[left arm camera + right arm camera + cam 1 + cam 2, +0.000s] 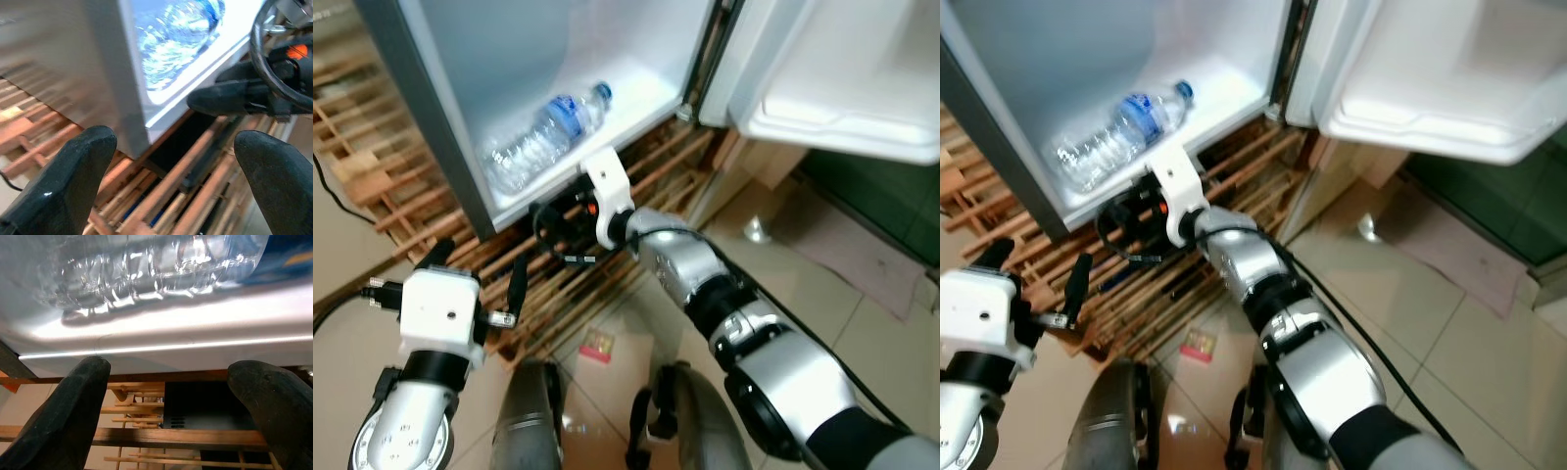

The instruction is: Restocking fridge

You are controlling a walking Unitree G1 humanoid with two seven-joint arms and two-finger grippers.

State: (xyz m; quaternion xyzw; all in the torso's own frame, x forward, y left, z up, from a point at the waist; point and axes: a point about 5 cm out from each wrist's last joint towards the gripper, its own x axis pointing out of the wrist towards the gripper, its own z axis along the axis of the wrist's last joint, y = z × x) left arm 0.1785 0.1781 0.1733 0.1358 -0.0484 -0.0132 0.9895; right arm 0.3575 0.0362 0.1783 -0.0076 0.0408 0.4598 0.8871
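A clear plastic water bottle (543, 137) with a blue label and cap lies on its side on the white floor of the open fridge (636, 93). My right gripper (548, 230) is just below the fridge's front lip, open and empty; in its wrist view the bottle (146, 269) lies right above the two black fingers (63, 421). My left gripper (477, 264) hovers lower left in front of the wooden pallet, open with nothing in it. Its wrist view looks at the fridge's corner and the bottle (176, 39).
The fridge stands on a wooden slat pallet (607, 264). Its door (842, 98) hangs open at the right with a white shelf. A small red box (596, 345) lies on the tiled floor. A cardboard box (769, 162) sits behind the door.
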